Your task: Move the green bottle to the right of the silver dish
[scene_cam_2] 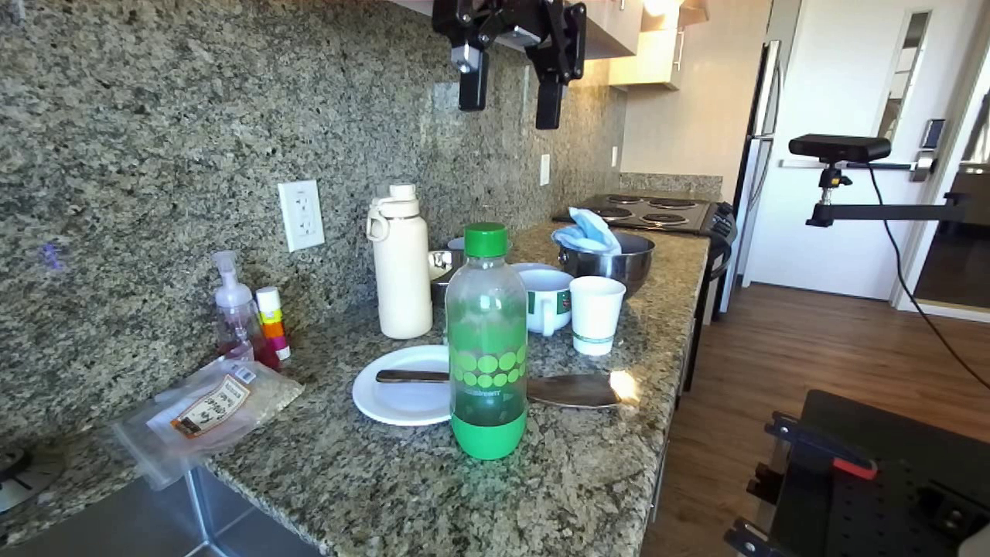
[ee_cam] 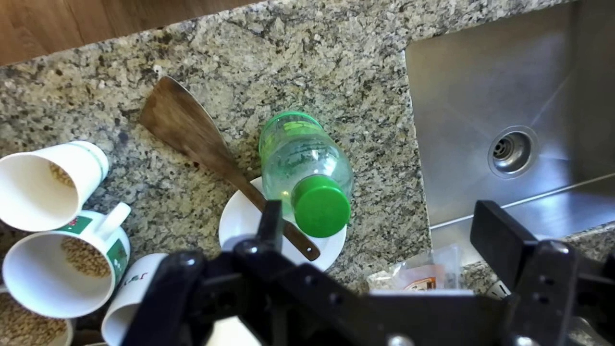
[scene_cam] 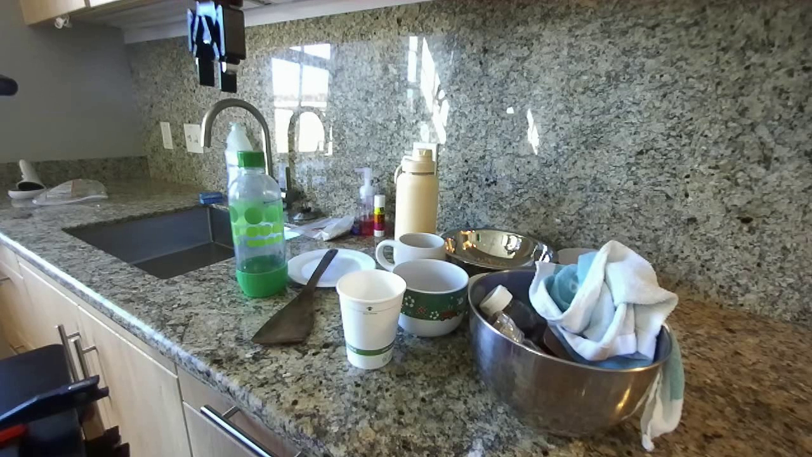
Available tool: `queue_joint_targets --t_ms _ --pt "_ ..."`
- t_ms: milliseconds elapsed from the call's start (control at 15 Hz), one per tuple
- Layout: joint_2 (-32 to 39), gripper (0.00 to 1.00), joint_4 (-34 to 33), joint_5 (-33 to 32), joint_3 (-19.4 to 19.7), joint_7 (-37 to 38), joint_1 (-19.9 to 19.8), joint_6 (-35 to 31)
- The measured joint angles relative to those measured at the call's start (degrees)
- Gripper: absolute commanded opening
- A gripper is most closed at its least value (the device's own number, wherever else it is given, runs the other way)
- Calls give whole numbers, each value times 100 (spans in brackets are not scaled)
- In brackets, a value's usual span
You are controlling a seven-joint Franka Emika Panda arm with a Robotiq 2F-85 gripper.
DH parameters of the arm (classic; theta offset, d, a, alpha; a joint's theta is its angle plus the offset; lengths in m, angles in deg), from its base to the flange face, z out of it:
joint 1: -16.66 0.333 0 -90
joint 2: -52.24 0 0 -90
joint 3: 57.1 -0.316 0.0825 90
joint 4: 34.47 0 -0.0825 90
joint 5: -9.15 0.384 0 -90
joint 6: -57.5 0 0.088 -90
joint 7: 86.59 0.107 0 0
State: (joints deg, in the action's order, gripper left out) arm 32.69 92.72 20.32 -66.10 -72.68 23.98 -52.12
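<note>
Below the gripper (scene_cam_2: 510, 107), and clear of its fingers (scene_cam_2: 548, 104), the green bottle (scene_cam_2: 487, 363) stands upright and capped on the counter (scene_cam_2: 371, 480). State of hand: fingers spread wide, nothing held. The silver dish (scene_cam: 558, 393) is also lower than the hand, well off to the side away from the sink (ee_cam: 480, 96), with mugs (scene_cam: 434, 311) and a paper cup (scene_cam: 371, 317) between it and the bottle. Progress, as judged: no part of the transfer accomplished. Judged outstanding: descent to the bottle, grasp, lift, carriage past the mugs, setting down at the dish's right.
</note>
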Motion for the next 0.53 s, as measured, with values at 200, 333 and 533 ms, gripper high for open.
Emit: queue_joint_targets --t_ms 200,333,533 --pt "430 100 -275 -131 -52 0 1 4" --pt "694 100 -428 -190 -84 0 6 7" --pt "1010 100 -576 -201 -92 0 12 20"
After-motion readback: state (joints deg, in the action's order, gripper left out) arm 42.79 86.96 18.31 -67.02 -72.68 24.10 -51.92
